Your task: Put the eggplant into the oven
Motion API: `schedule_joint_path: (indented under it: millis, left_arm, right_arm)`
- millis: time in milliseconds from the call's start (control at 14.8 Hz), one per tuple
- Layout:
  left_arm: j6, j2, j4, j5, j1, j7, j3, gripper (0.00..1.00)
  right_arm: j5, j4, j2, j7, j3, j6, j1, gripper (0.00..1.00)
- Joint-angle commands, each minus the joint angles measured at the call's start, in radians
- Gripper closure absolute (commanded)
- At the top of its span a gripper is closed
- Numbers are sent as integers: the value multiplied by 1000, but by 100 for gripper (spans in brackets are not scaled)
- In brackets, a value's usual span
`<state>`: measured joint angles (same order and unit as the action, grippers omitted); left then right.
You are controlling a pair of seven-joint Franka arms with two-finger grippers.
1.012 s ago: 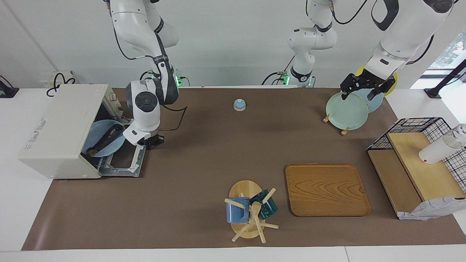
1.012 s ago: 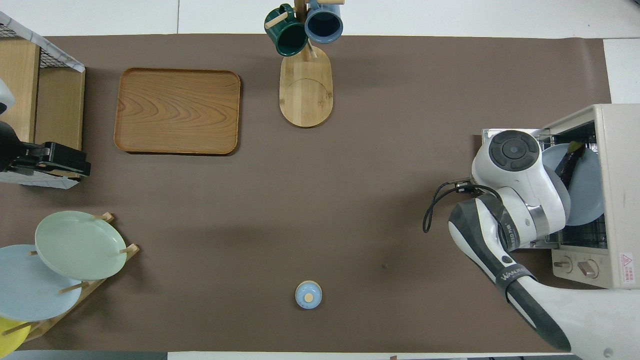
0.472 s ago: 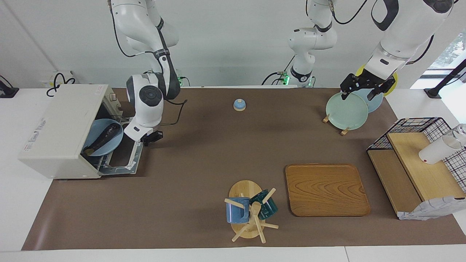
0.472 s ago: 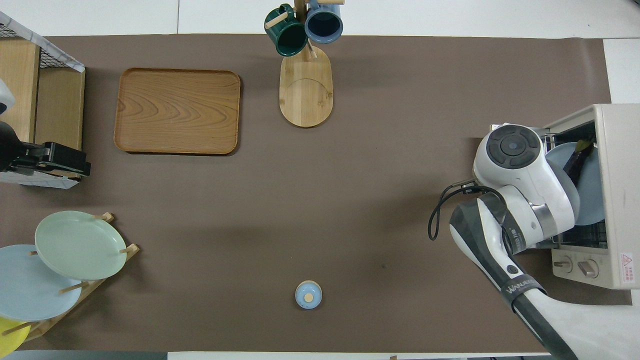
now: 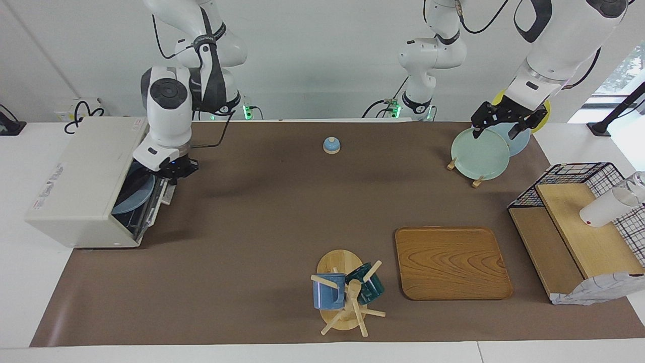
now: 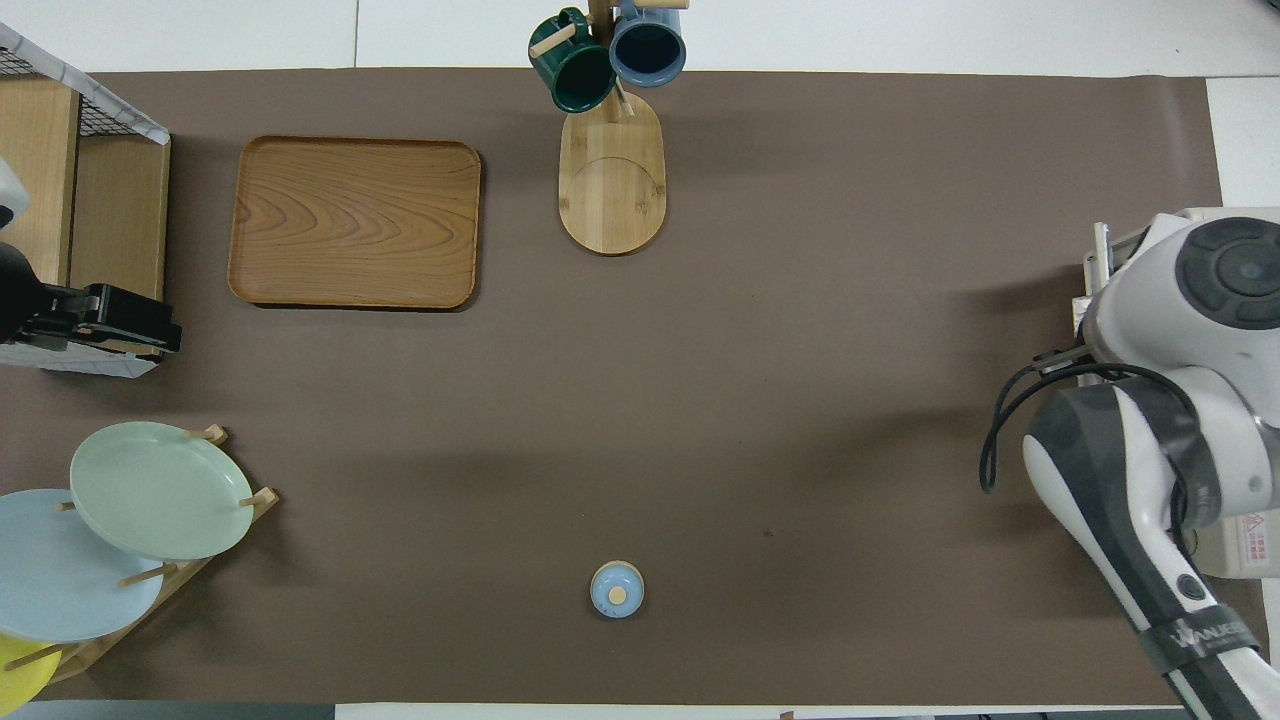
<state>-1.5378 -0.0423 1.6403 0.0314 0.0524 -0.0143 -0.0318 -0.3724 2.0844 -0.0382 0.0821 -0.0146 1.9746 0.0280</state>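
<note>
A: Where does the eggplant sit?

B: I cannot make it out. The oven [image 5: 83,181] stands at the right arm's end of the table, and its door [image 5: 157,200] is tipped partway up, leaving a wide gap. Through that gap a pale blue plate [image 5: 132,198] shows inside the oven; the eggplant itself is hidden.

A: And the right gripper [image 5: 174,169]?

B: It is at the upper edge of the door, beside the oven's front, with its fingertips pressed together and nothing between them. From overhead the arm's white wrist covers the oven's front, so the contact can only be read from the facing view, where the gripper looks to be touching the door's top edge.

A: The left gripper [image 5: 500,124]?

B: It waits high beside the wooden shelf at the left arm's end, jaws spread wide. It holds nothing.

A: Anything else on the table?

B: A small blue bell [image 5: 331,145] near the robots, a wooden tray [image 5: 452,262], a mug stand [image 5: 342,292] with a blue and a green mug, and a black wire basket [image 5: 579,174] beside a wooden shelf
</note>
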Motion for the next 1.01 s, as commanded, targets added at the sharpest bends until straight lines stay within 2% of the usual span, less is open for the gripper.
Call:
schedule_joint_path:
  millis: [0,135,270,472,540,675,810,945]
  left_arm:
    - [-7,-16,13,-21,6,-1,3,0]
    - [-7,-16,13,-21,6,-1,4,0]
    - [-7,-15,13,-21,6,-1,3,0]
    - [-7,-16,13,-21,6,-1,3,0]
    - [-7,-15,13,-21,6,-1,3,0]
    - [-7,-15,13,-21,6,-1,3,0]
    - [-7,-16,13,-21,6,-1,3,0]
    - [-7,-16,13,-21,6,-1,3,0]
  right_arm:
    - [-36,-15,23,50,-16,11,-59,100]
    - [-34,-17,2,67,-21,-13,-59,100]
    - [31,-49,-11,88,-27,-42,-68,100]
    - [173,-193,-5,107,-28,-195,-79,100]
    - [185,-237,-5,107,-28,-247,-77,95]
    - [191,-334,-3,108,-25,-351,-68,95]
    - [265,-423,8,107,-21,-434,-66,91]
    - [277,-464,12,107,-18,-482,-66,91]
